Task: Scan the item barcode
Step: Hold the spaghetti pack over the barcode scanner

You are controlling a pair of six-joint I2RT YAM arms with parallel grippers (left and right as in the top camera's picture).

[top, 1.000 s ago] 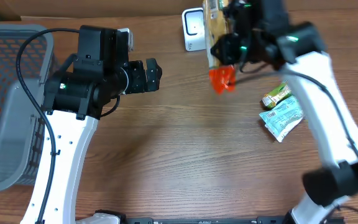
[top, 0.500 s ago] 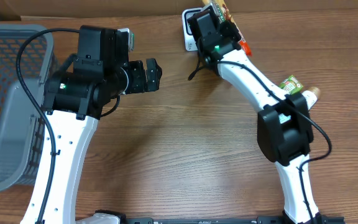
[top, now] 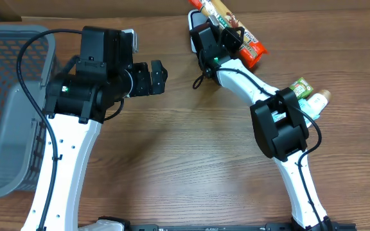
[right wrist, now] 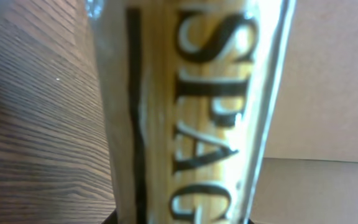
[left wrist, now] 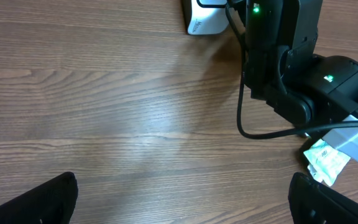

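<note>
The item is a long spaghetti packet (top: pixel 231 24) with a red end (top: pixel 253 52). It lies slantwise at the back edge of the table, with my right gripper (top: pixel 218 37) shut on it. It fills the right wrist view (right wrist: pixel 191 112), with large dark letters on clear wrap. The white scanner (top: pixel 192 23) sits just left of the packet, mostly hidden by the gripper; in the left wrist view the scanner (left wrist: pixel 205 18) shows at the top. My left gripper (top: pixel 157 77) hovers open over bare wood left of centre, its fingers (left wrist: pixel 48 200) wide apart with nothing between them.
A grey mesh basket (top: pixel 5 115) stands at the left edge. A green packet (top: pixel 300 86) and a small white bottle (top: pixel 317 99) lie at the right beside the right arm. A white-blue pouch (left wrist: pixel 325 160) shows under that arm's middle joint.
The right arm has swung its gripper back over the scanner, and the packet has turned from hanging red end down to lying slantwise. The left arm has not moved.
</note>
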